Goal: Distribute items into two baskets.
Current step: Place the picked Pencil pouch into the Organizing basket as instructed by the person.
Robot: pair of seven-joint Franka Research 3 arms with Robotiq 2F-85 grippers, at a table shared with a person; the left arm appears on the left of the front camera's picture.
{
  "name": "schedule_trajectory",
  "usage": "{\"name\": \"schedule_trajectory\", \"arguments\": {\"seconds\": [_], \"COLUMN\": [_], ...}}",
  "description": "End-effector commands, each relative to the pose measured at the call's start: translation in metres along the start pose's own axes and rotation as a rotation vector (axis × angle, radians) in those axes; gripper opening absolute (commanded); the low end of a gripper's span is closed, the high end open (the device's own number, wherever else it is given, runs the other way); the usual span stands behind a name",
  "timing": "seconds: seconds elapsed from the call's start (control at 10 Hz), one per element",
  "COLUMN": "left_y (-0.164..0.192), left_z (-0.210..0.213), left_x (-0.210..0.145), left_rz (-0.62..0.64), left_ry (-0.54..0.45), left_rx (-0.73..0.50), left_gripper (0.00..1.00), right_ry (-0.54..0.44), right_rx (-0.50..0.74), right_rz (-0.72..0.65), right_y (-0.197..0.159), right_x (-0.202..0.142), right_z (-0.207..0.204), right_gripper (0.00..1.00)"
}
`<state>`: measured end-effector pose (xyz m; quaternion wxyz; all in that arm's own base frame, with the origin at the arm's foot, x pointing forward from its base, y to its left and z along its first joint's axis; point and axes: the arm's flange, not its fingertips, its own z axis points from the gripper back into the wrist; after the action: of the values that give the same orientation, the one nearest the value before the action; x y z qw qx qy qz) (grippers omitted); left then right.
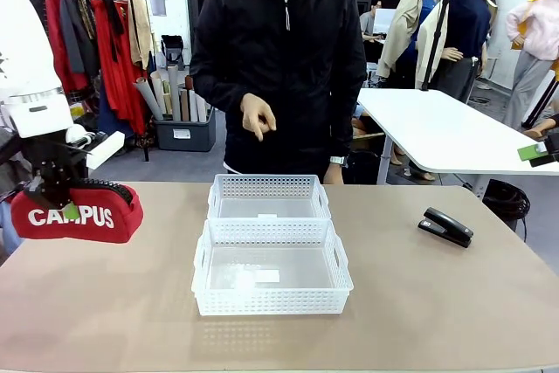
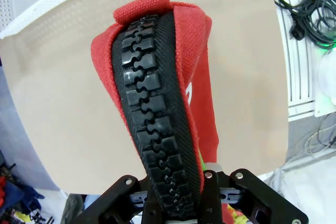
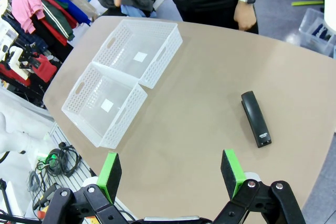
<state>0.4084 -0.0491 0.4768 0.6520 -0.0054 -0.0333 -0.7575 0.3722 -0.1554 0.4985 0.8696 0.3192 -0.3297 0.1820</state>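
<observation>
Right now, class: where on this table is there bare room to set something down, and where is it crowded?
Bare: the wide stretch of table between the near basket and the stapler; the strip along the near edge; the patch between baskets and held red pouch. Crowded: the middle, where the far basket sits against the near one.

Right gripper (image 3: 170,176): black linkages with silver screws, flat green pads (image 3: 109,173) at the fingertips. Left gripper (image 2: 181,198) — same black frame and screws, with a white arm (image 1: 26,50) above it. The person (image 1: 279,85) wears a black zip jacket (image 1: 306,41) with long sleeves, a white collar, and a wristwatch (image 1: 338,162).
</observation>
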Motion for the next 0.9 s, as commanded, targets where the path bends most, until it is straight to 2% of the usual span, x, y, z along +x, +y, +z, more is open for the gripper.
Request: {"name": "schedule_trajectory", "arguments": {"seconds": [0.0,0.6,0.8], "left_y": [0.000,0.000,0.010], "left_z": [0.001,0.000,0.004], "left_x": [-0.001,0.000,0.006], "left_rz": [0.000,0.000,-0.011], "left_ry": [0.002,0.000,-0.024], "left_rx": [0.003,0.000,0.024], "left_gripper": [0.00,0.00,0.00], "right_ry": [-0.017,-0.017,-0.017], "right_rx": [0.011,0.011,0.011], "right_rz": [0.011,0.011,0.011], "right_y": [0.000,0.000,0.000], "right_x": [0.001,0.001,0.001], "right_z": [0.000,0.000,0.000], "right_gripper": [1.00,1.00,1.00]}}
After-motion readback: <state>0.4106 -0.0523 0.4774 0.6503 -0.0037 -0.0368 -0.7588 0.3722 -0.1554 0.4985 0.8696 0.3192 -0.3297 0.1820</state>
